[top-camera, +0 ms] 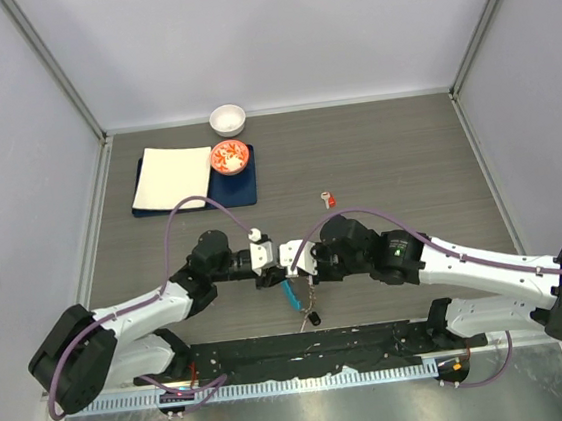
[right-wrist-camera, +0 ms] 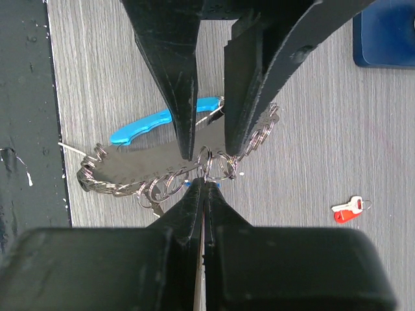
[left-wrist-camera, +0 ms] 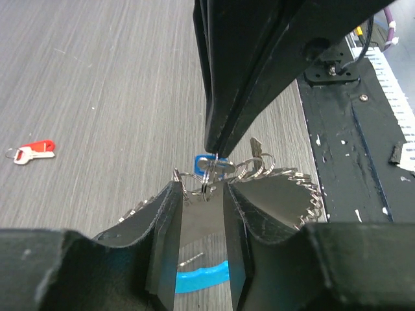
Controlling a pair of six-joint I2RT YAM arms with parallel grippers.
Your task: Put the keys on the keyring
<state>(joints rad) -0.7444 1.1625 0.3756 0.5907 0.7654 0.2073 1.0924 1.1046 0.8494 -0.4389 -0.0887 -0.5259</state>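
At the far left of the grey wood-grain table (top-camera: pixel 406 157), a folded white cloth (top-camera: pixel 170 177) lay on a dark blue mat (top-camera: pixel 233 187). A small red bowl (top-camera: pixel 229 157) sat on the mat's right end. A plain white bowl (top-camera: pixel 227 120) stood just behind the red one, by the back wall.

Nearer the arms, the left gripper (left-wrist-camera: pixel 202 188) reached in from the left to the middle of the table. Its two black fingers (right-wrist-camera: pixel 176 97) were spread apart, released. Their tips came down on either side of a cluster of small rings without clamping anything that could be seen.

Between the two grippers hung the thin metal keyring (right-wrist-camera: pixel 217 165), with its bunch of silver keys fanned out above the table. Its curved light-blue plastic strip (right-wrist-camera: pixel 146 126) showed beside the bunch.

The right gripper (right-wrist-camera: pixel 203 184) met the keyring from the opposite side. Its fingers were clenched together and pinched one of the rings at their tips.

A tiny dark-capped key (top-camera: pixel 314 318) showed just beside the near end of the bunch, close to the black mounting base. Whether it was joined to the ring could not be told.

A tiny red-capped key (top-camera: pixel 329 199) lay loose on the bare table, beyond the grippers and slightly to their right, well apart from the keyring.
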